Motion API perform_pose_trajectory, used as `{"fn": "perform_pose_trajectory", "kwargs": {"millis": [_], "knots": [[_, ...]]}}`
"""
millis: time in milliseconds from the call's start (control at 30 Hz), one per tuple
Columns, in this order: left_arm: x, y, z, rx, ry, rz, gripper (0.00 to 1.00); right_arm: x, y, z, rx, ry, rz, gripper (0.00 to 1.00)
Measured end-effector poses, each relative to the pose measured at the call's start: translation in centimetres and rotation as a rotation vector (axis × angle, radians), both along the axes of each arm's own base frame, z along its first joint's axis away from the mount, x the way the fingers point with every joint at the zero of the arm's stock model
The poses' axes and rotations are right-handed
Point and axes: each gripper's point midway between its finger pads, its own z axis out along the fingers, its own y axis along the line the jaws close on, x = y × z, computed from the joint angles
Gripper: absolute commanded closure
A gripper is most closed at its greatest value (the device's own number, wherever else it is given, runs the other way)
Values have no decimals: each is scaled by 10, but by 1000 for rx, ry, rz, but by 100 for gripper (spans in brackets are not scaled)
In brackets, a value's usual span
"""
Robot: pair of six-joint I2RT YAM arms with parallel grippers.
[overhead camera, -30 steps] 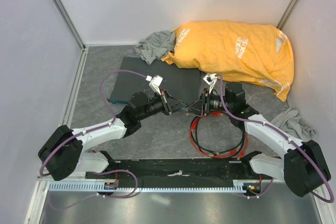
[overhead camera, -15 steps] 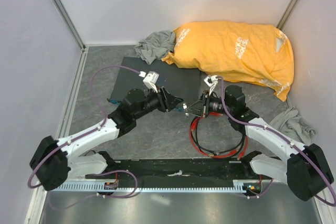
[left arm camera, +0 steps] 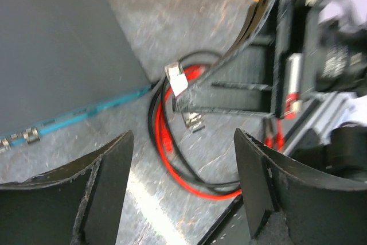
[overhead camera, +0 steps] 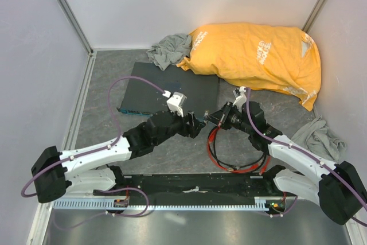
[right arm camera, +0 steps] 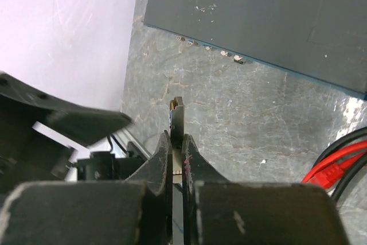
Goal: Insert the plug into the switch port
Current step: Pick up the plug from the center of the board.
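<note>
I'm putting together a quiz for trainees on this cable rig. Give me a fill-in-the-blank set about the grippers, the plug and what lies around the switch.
1. The right gripper is ____ on the plug.
2. The left gripper stands ____, holding nothing.
3. The coiled cable is ____ in colour.
4. Behind the switch lies an ____ bag.

Missing words: shut; open; red; orange.

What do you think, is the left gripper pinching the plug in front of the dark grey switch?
No: the right gripper is pinching the plug in front of the dark grey switch, as the right wrist view shows. The left gripper is open.
</note>
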Motion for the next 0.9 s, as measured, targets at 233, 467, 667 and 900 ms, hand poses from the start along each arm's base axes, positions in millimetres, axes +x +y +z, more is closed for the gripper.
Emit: {"fn": "perform_pose_trajectory", "kwargs": {"millis": [233,467,667,900], "knots": [[-5,-12,-33,119,23,20,28,0,4,0,28,54,-53,100],[7,-14,-36,147,13,81,40,-3,9,1,44,70,-59,100],[8,-19,-36,154,13,81,65,0,10,0,43,69,-80,100],[7,-25,-31,140,10,69,98,3,10,2,50,59,-95,100]]}}
